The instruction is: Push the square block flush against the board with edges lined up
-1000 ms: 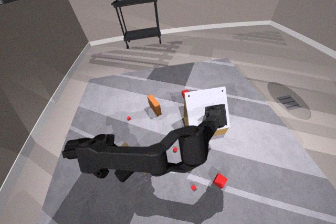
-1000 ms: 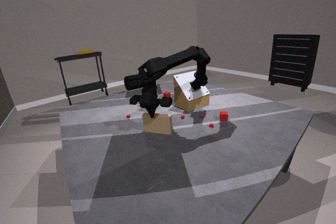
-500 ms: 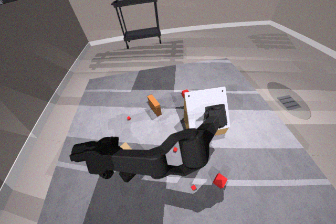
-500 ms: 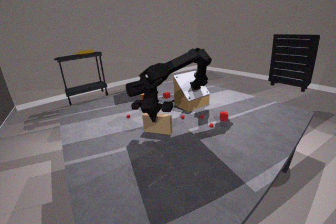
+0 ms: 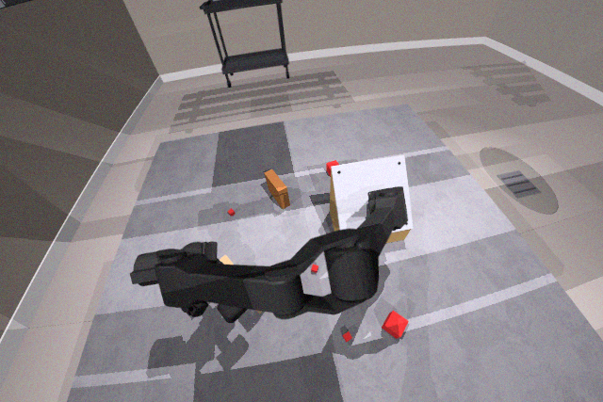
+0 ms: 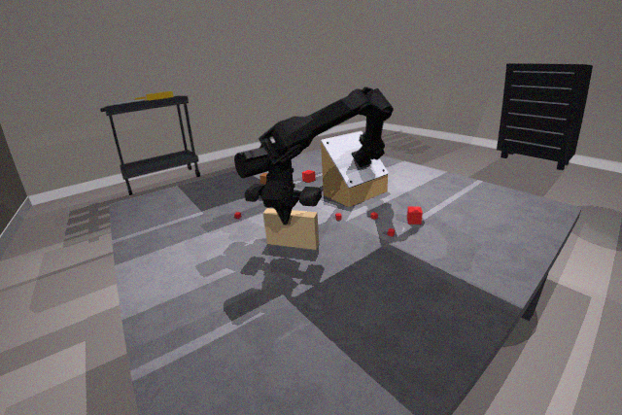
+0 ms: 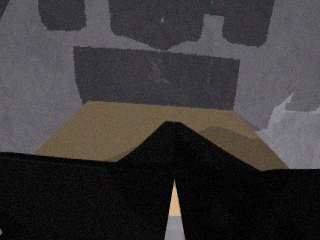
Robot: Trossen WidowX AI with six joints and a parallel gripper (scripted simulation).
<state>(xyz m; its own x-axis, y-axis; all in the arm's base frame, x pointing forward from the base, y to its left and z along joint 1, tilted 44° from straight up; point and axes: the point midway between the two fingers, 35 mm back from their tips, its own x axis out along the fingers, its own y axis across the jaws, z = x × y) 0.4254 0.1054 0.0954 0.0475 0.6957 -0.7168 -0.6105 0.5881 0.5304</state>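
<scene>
With the tan board (image 6: 297,233) (image 7: 120,125) as landmark, we hold our empty hand (image 6: 286,222) (image 7: 171,130), fingertips together, at its upper edge.

An orange-brown square wooden block (image 5: 275,185) (image 6: 262,178) stands upright on the desk (image 5: 486,265) (image 6: 211,350) (image 7: 30,85), well apart from the pale tan rectangular wooden board (image 5: 225,260) (image 6: 296,235) (image 7: 100,127), which stands on its long narrow edge.
</scene>
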